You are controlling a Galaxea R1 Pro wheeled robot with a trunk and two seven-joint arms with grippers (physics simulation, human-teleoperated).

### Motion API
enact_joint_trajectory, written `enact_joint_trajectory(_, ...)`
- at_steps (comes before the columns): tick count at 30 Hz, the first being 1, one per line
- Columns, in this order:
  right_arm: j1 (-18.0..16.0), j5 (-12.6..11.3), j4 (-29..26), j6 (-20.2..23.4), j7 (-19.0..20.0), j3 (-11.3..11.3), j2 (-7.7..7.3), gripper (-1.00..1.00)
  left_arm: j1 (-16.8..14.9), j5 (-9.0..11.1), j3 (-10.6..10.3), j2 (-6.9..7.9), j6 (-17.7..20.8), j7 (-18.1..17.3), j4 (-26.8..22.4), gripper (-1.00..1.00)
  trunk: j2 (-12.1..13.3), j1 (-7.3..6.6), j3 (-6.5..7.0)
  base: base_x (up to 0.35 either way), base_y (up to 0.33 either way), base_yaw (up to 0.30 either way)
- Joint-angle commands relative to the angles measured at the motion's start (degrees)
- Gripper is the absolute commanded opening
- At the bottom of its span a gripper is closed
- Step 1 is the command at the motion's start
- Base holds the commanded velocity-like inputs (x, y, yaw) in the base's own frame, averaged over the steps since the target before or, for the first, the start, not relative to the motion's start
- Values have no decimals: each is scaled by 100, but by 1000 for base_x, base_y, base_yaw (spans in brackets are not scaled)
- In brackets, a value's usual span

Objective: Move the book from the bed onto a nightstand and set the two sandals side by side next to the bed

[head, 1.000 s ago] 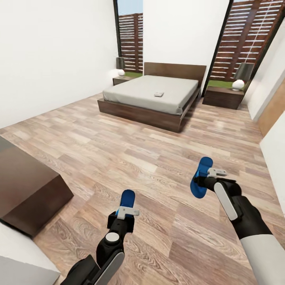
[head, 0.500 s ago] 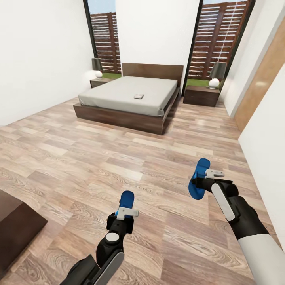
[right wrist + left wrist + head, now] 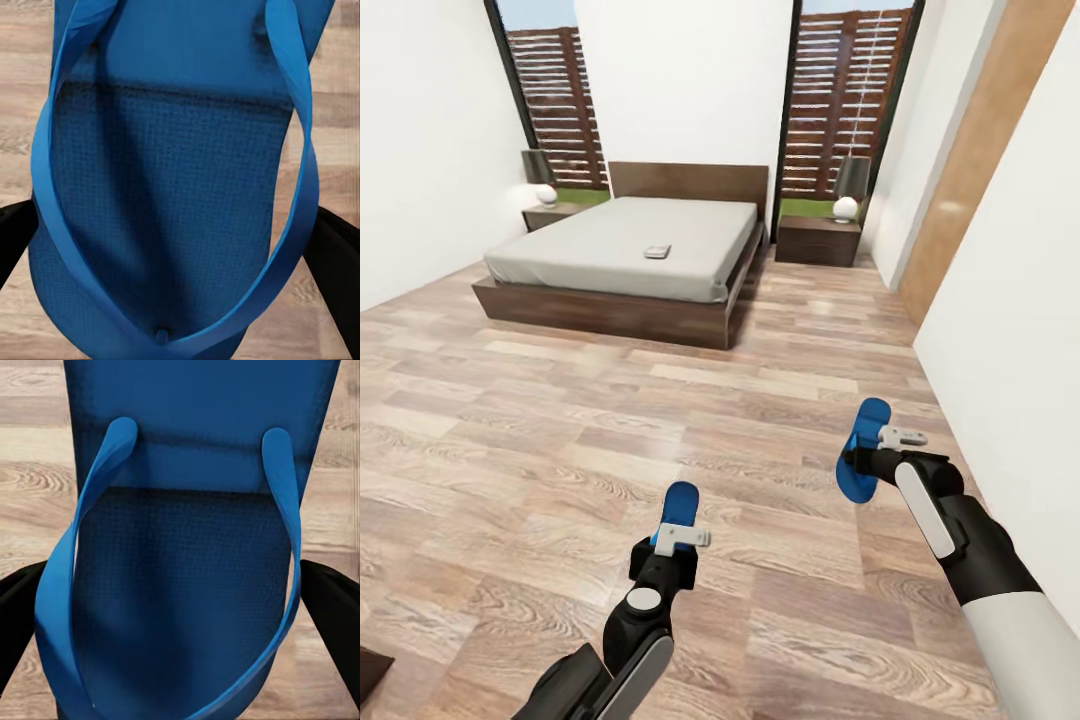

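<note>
Carrying one flat bright blue flip-flop sandal in each gripper, the robot is facing the large low bed (image 3: pixel 622 300) with its dark brown wooden frame and plain light grey mattress. The left gripper (image 3: pixel 681 537) is clamping the left sandal (image 3: pixel 681 500), which is pointing roughly forward toward the bed. The right gripper (image 3: pixel 890 438) is clamping the right sandal (image 3: pixel 863 450), whose long axis is tilting upward and slightly sideways. In each wrist view the sole and looped straps are lying between dark fingers, left sandal (image 3: pixel 187 547) and right sandal (image 3: pixel 180 172).

The small thin book (image 3: pixel 657 252) is lying on the mattress, well ahead of both grippers and across open wood-plank floor (image 3: pixel 560 440). A dark brown nightstand (image 3: pixel 817 240) is standing just beside the bed's right side, and a second nightstand (image 3: pixel 550 214) is standing at its left side, each bearing a lamp.

Judging by the layout, the floor strip between the bed and the nearer nightstand is lying ahead of the right arm, so that side is looking the easier spot for setting both sandals down parallel.
</note>
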Motion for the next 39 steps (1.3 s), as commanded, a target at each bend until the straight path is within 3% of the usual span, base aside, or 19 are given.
enact_joint_trajectory(1, -5, -58, -1, 12, -59, 16, -5, -100, -7, 45, -15, 5, 12, 61, -8, -100, -2, 3, -3, 336, 0, -286)
enact_joint_trajectory(15, -5, -57, 15, 46, -66, 25, -5, -100, -12, 53, -15, -2, 11, 52, -8, -100, -2, 3, 24, 336, 0, -286)
enact_joint_trajectory(25, -5, -48, 24, 48, -68, 25, -8, -100, -15, 20, -21, -138, 9, 60, 192, -100, -2, 3, 43, 336, 0, -278)
enact_joint_trajectory(39, -5, -48, -10, 49, -68, 63, -14, -100, -16, -4, 1, -121, 9, 52, 211, -100, -2, 3, 47, 336, 0, -40)
